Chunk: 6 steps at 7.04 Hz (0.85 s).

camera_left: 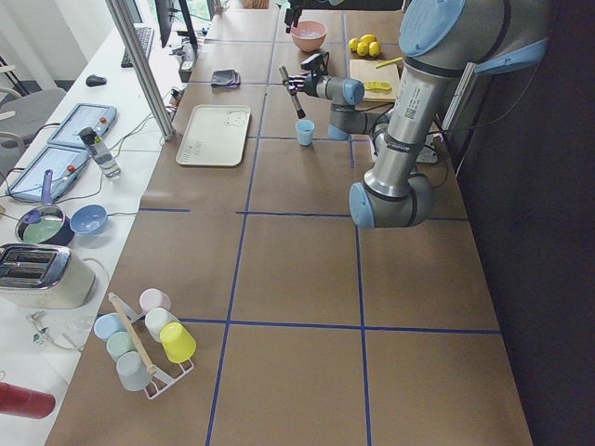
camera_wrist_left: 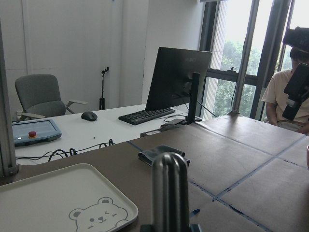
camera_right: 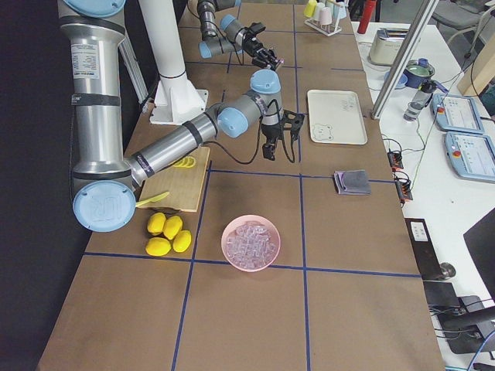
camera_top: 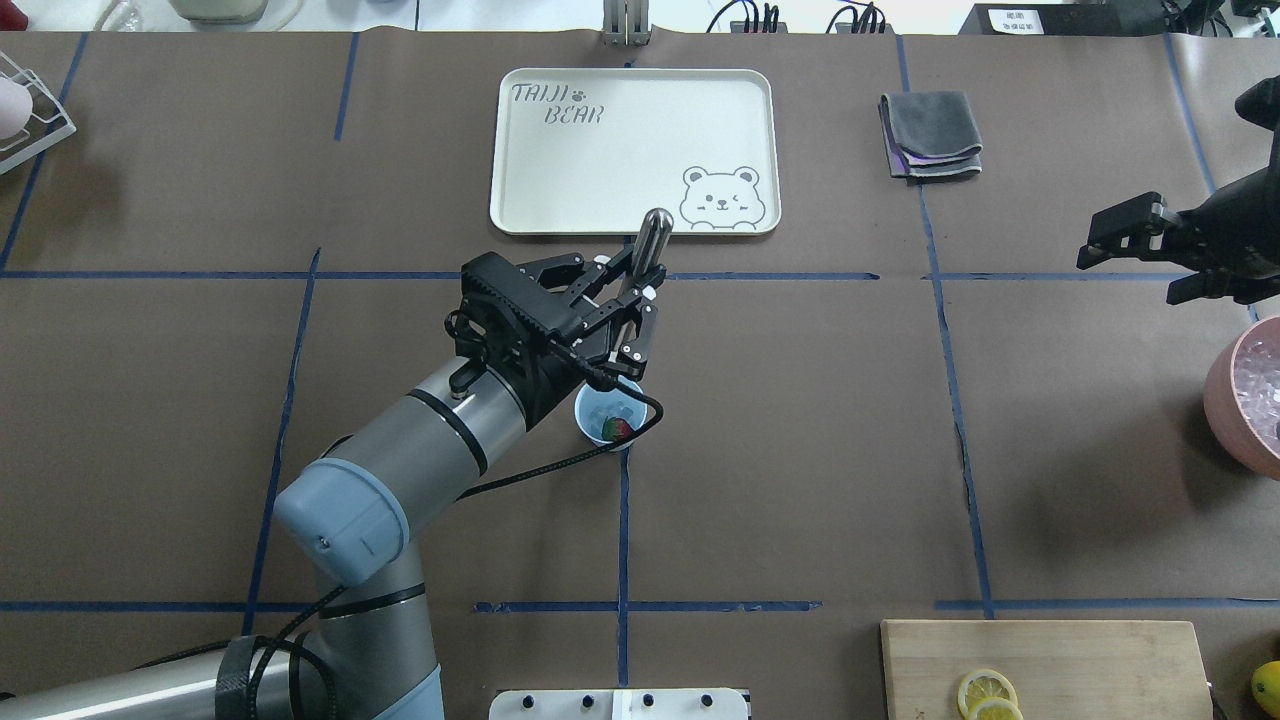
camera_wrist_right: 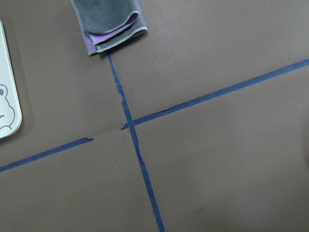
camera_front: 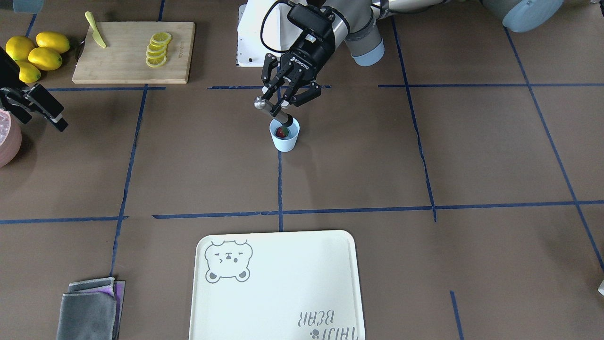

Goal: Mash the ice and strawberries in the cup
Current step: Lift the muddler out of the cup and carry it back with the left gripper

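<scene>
The pale-blue cup [camera_front: 285, 139] stands mid-table with a dark-red strawberry [camera_front: 282, 132] inside. In the overhead view the cup [camera_top: 596, 408] and strawberry [camera_top: 620, 430] are partly hidden by the wrist. My left gripper [camera_front: 281, 99] is just above the cup, shut on a tilted metal muddler [camera_front: 270, 108]. The muddler's lower end is at the cup's mouth. I cannot tell whether ice lies in the cup. Ice [camera_top: 1262, 385] fills the pink bowl [camera_top: 1225, 390]. My right gripper [camera_top: 1140, 265] hangs open and holds nothing, beside that bowl.
A white bear tray [camera_top: 560, 150] lies beyond the cup, with a folded grey cloth [camera_top: 930, 135] to its right. A cutting board [camera_front: 127, 56] carries lemon slices [camera_front: 158, 49] and a yellow knife [camera_front: 96, 36]. Whole lemons [camera_front: 35, 54] lie beside it. A seated person [camera_wrist_left: 289, 92] shows in the left wrist view.
</scene>
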Each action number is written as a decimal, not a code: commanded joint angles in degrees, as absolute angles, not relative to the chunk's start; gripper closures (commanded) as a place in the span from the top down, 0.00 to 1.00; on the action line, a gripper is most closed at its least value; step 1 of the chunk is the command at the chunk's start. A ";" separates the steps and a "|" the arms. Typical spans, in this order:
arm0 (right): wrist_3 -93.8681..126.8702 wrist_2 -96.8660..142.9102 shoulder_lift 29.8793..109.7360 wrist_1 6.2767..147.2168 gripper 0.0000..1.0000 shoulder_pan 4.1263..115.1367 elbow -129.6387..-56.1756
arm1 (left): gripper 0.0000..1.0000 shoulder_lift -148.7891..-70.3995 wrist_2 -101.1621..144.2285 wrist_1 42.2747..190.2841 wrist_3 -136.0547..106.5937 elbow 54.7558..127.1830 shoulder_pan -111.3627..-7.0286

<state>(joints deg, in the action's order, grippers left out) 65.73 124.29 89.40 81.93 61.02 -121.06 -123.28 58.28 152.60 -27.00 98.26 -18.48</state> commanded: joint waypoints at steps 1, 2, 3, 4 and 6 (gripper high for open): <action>65.74 124.19 89.65 82.00 1.00 61.08 -121.11 | 0.00 -122.61 58.36 134.64 -27.16 105.36 -20.99; 65.74 124.10 89.65 82.00 1.00 61.08 -121.11 | 0.00 -119.56 58.36 130.73 -27.42 105.73 -21.79; 65.74 124.10 89.56 82.00 1.00 61.00 -120.94 | 0.00 -114.83 59.06 127.82 -27.68 106.08 -22.32; 65.74 124.01 89.56 82.00 1.00 61.08 -120.85 | 0.00 -111.57 63.59 124.49 -27.77 106.08 -25.20; 65.74 124.01 89.74 82.00 1.00 61.00 -120.85 | 0.00 -102.18 74.48 120.85 -27.60 107.83 -33.62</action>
<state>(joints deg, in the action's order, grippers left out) 65.74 124.03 89.65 82.00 61.06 -120.87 -107.73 68.72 122.52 -27.71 106.81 -28.70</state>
